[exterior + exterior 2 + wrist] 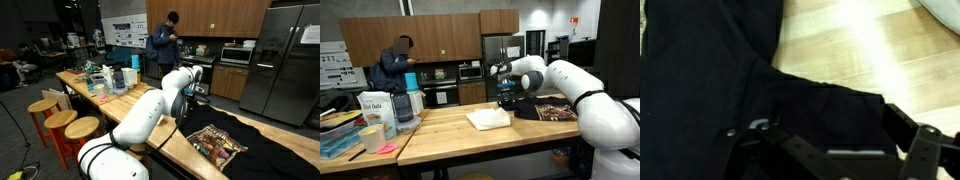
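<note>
We are holding the tool [506,97] spread wide and empty just above the black shirt [700,90], which is lying on the counter [450,135]; it is looking soft, light and limp, so pinching a bunched edge seems best; the containers [405,106] far left are hiding their contents.

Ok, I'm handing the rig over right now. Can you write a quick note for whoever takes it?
Tool: open, empty, low over the shirt, near its edge. I cannot tell whether it touches the fabric.
Shirt: black, spread on the table, print facing up.
White cloth: on the table beside the shirt, apart from the tool.
Done: tool is placed over the shirt.
Left: nothing gripped yet.
</note>
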You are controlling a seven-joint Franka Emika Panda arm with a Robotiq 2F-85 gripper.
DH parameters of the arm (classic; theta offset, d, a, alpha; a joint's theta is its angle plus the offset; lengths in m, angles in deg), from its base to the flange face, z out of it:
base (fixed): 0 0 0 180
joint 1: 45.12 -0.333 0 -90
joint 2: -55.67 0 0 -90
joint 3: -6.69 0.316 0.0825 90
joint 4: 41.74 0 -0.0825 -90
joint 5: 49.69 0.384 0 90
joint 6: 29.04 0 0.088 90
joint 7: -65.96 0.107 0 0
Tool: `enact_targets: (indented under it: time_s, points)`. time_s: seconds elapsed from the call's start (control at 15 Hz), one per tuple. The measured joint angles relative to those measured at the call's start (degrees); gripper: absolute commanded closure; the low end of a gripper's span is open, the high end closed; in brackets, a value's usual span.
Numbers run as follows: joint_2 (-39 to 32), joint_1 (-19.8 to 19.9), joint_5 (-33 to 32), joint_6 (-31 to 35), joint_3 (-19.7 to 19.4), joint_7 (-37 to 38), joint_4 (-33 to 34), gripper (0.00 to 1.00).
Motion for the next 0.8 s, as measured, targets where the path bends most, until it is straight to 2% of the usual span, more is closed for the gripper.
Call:
enact_targets:
  time_s: [0.47,0.53,0.6,0.73,0.8]
  points:
    - [-2.48,1.73,0.29,-1.21,0.44,-2.06,0.8,0.0]
    - [-2.59,1.88,0.29,-1.53,0.57,-2.12,0.94,0.25]
    - [-2.7,1.95,0.29,-1.79,0.64,-2.14,1.07,0.26]
    - [-2.85,2.03,0.31,-2.23,0.8,-2.18,1.5,0.38]
    - [-2.86,2.04,0.31,-2.4,0.91,-2.2,1.69,0.47]
